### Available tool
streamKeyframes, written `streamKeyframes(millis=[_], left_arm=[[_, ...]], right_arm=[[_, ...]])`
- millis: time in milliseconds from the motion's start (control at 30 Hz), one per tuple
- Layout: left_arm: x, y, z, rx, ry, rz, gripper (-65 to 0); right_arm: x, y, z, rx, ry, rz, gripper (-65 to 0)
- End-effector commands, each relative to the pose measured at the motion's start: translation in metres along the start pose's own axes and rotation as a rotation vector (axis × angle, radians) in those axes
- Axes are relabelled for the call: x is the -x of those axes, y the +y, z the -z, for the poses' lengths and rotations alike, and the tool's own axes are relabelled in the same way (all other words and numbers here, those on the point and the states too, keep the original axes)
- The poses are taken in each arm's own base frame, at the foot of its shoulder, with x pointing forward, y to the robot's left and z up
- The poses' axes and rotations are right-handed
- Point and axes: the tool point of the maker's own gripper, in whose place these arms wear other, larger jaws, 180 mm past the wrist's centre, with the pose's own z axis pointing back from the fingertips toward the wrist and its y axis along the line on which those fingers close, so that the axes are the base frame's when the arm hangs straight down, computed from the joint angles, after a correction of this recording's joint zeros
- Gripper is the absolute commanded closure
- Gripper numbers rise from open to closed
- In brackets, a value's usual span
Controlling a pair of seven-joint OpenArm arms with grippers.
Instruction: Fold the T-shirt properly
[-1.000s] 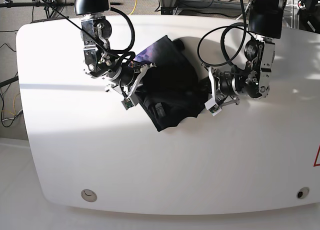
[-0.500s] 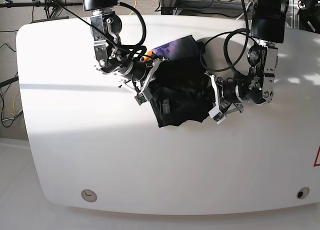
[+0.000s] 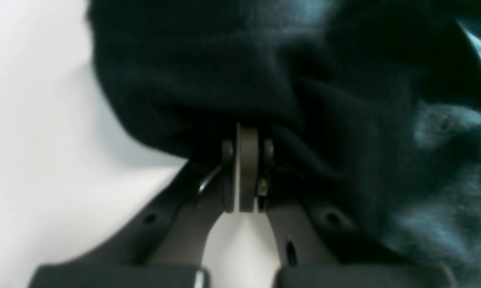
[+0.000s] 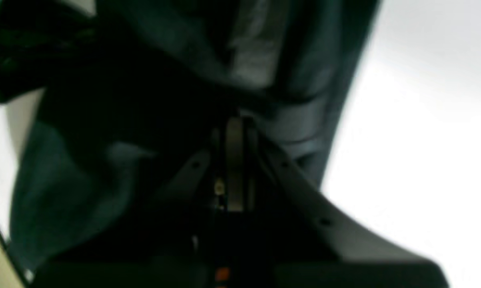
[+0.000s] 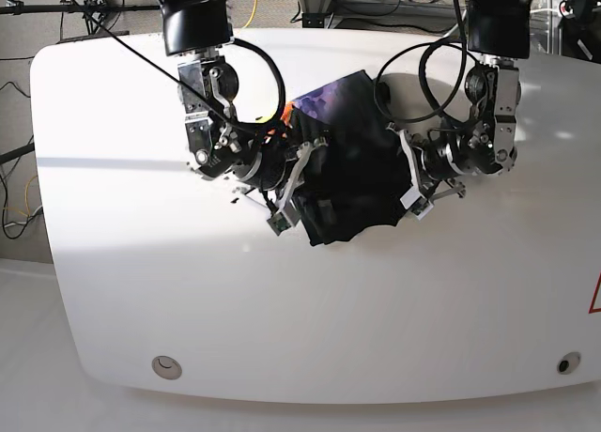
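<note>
The black T-shirt (image 5: 352,174) hangs bunched and creased between my two grippers over the middle of the white table (image 5: 141,263). A purple and orange patch of print (image 5: 319,101) shows at its far upper edge. In the base view my right gripper (image 5: 302,174) grips the shirt's left side and my left gripper (image 5: 401,177) its right side. Seen from the left wrist, my left gripper (image 3: 242,134) is shut with a fold of the T-shirt (image 3: 232,72) pinched at its tips. The right wrist view shows my right gripper (image 4: 234,122) shut on the T-shirt (image 4: 272,68) in the same way.
Black cables (image 5: 423,75) loop from both arms above the shirt. Stands and wires (image 5: 84,0) crowd the floor behind the table's far edge. Near the front edge are two round fittings (image 5: 167,364) (image 5: 564,363), and a red mark (image 5: 595,296) sits at the right edge.
My right arm has swung inward and toward the front, carrying its side of the shirt. The left gripper shifted slightly. The shirt is now bunched narrower between them.
</note>
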Motion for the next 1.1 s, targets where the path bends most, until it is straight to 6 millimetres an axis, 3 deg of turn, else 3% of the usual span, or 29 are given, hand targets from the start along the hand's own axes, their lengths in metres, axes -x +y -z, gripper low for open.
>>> streamKeyframes(millis=[0,433,767,1067], left_arm=[[-0.016,0.000,-0.009,-0.019,-0.054,0.024,-0.3],[-0.034,-0.018,-0.026,-0.032,-0.112,0.073,0.0],[-0.024,-0.036,-0.015,0.009,-0.082,0.084,-0.1],[-0.011,-0.035,-0.006,0.015,-0.043,0.066,-0.1]], right_arm=[[-0.028,-0.003,-0.005,0.002,-0.064,-0.035,0.0],[-0.060,-0.009,-0.023,0.042,-0.148,-0.090,0.0],[-0.056,-0.001,-0.021,0.020,-0.154,-0.082,0.0],[-0.055,-0.007,-0.019,0.027,-0.142,-0.082,0.0]])
